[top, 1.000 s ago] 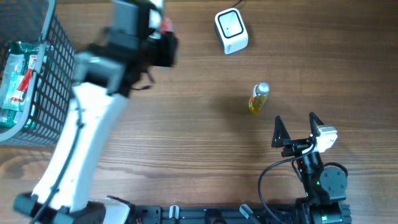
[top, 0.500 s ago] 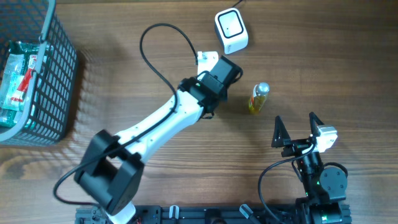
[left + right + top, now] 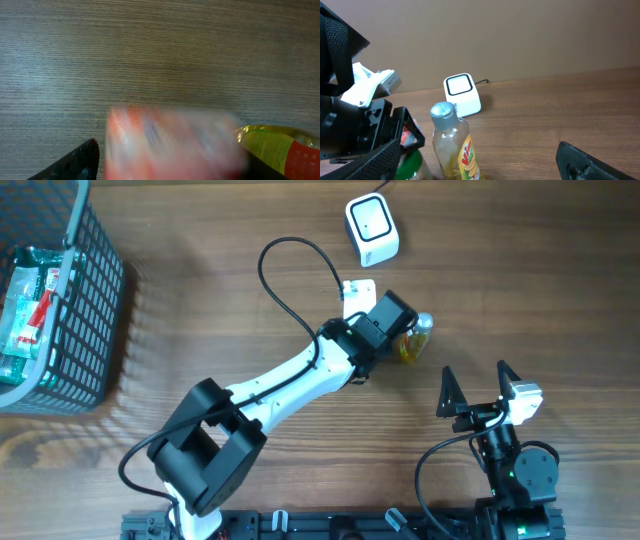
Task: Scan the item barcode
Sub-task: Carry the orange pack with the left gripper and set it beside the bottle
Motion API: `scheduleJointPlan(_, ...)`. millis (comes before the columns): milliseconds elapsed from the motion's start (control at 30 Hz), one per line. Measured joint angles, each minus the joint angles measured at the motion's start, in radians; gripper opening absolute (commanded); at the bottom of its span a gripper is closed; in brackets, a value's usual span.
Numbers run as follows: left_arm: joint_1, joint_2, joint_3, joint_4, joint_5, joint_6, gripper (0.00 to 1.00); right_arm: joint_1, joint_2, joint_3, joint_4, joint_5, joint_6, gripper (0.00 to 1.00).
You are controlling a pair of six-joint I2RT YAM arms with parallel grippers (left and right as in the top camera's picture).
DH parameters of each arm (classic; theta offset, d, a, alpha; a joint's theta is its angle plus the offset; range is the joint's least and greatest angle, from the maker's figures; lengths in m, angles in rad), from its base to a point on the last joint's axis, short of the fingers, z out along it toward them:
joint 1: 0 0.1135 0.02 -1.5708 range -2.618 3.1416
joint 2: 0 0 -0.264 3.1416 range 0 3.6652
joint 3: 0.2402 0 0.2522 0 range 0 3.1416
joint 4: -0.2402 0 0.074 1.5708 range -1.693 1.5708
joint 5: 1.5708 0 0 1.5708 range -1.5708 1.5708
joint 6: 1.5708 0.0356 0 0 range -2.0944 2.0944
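Wire basket (image 3: 95,310) holds packets (image 3: 25,305) — bottle (image 3: 416,338) stands well apart.

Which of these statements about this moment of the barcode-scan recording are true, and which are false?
1. The yellow bottle stands upright on the table. True.
2. The white scanner sits inside the basket. False: it sits on the table, far from the basket.
3. The right gripper is open and empty. True.
4. The left arm hangs over the basket. False: it reaches across to the bottle.
5. The basket is empty. False: packets lie in it.
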Motion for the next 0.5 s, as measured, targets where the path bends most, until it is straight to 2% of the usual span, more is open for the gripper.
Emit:
scheduleJointPlan(133,0.0,0.004,0.0,0.0,0.0,-0.005,0.87,0.0,0.0,0.0,0.0,0.0,0.0,1.0)
scheduleJointPlan(233,0.0,0.004,0.0,0.0,0.0,-0.002,0.92,0.0,0.0,0.0,0.0,0.0,0.0,1.0)
scheduleJointPlan(400,0.0,-0.006,0.0,0.005,-0.001,-0.001,0.89,0.0,0.0,0.0,0.0,0.0,0.0,1.0)
scheduleJointPlan(500,0.009,-0.08,-0.001,0.014,-0.023,0.063,0.89,0.0,0.0,0.0,0.0,0.0,0.0,1.0)
